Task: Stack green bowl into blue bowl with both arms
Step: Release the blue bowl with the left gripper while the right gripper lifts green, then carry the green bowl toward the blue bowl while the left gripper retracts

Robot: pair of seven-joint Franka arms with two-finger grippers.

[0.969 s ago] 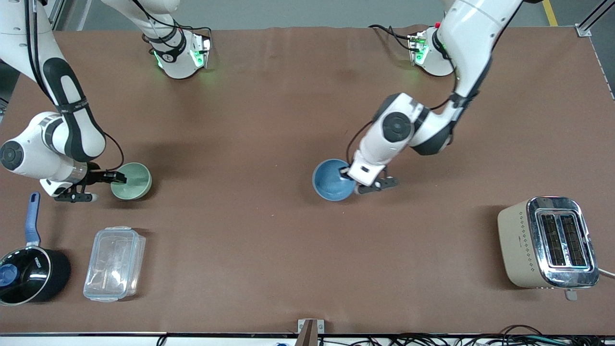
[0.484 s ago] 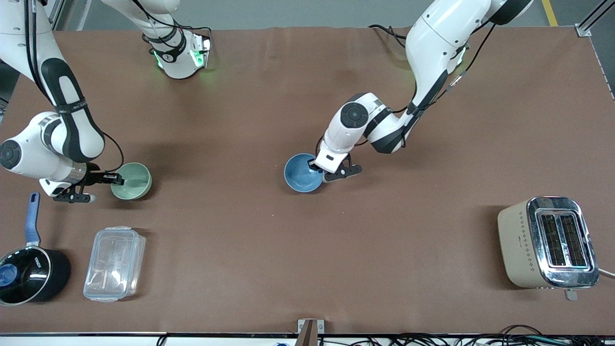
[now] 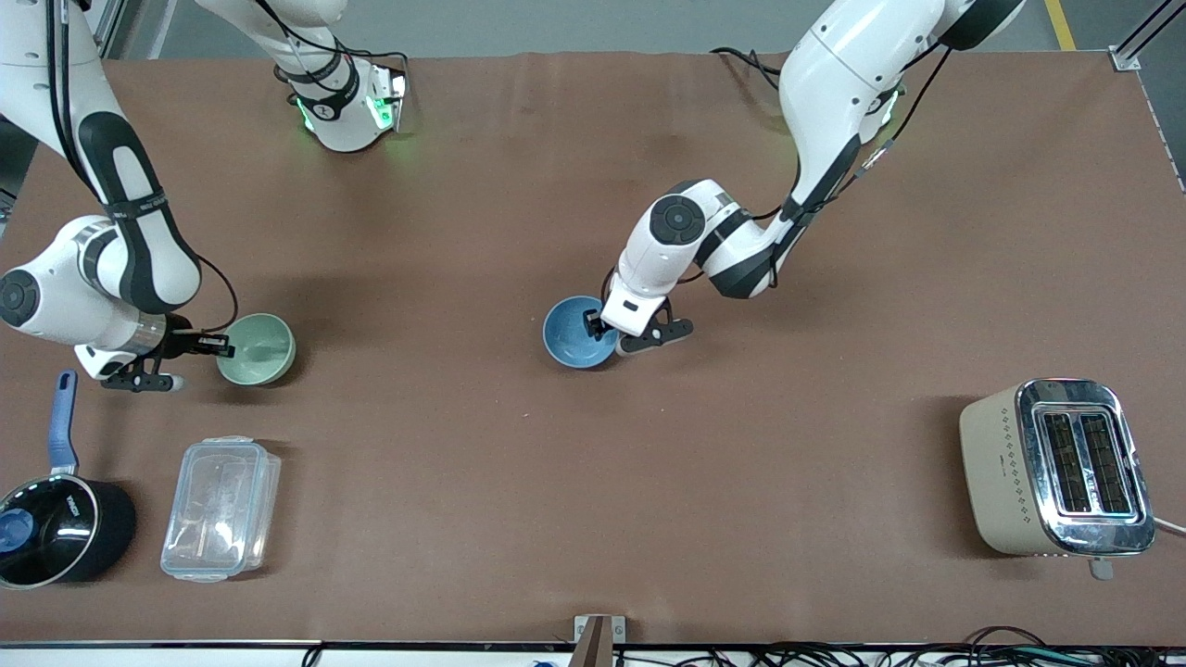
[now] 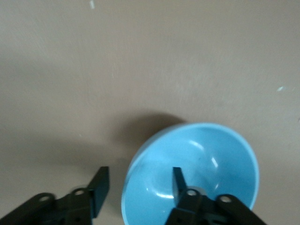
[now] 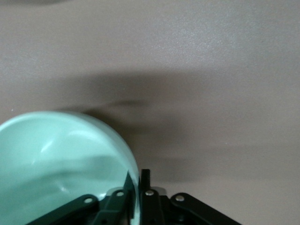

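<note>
The blue bowl (image 3: 576,332) is near the table's middle and also shows in the left wrist view (image 4: 206,159). My left gripper (image 3: 596,324) is open astride the bowl's rim (image 4: 139,171), with one finger inside the bowl and one outside. The green bowl (image 3: 259,348) is toward the right arm's end of the table. My right gripper (image 3: 222,346) is shut on the green bowl's rim (image 5: 138,176). The green bowl fills one corner of the right wrist view (image 5: 56,154).
A beige toaster (image 3: 1056,468) stands near the front camera at the left arm's end. A clear plastic container (image 3: 220,508) and a black saucepan with a blue handle (image 3: 51,519) lie nearer to the front camera than the green bowl.
The left gripper and the blue bowl moved toward the right arm's end of the table, mostly in the first half second. The green bowl shifted only slightly.
</note>
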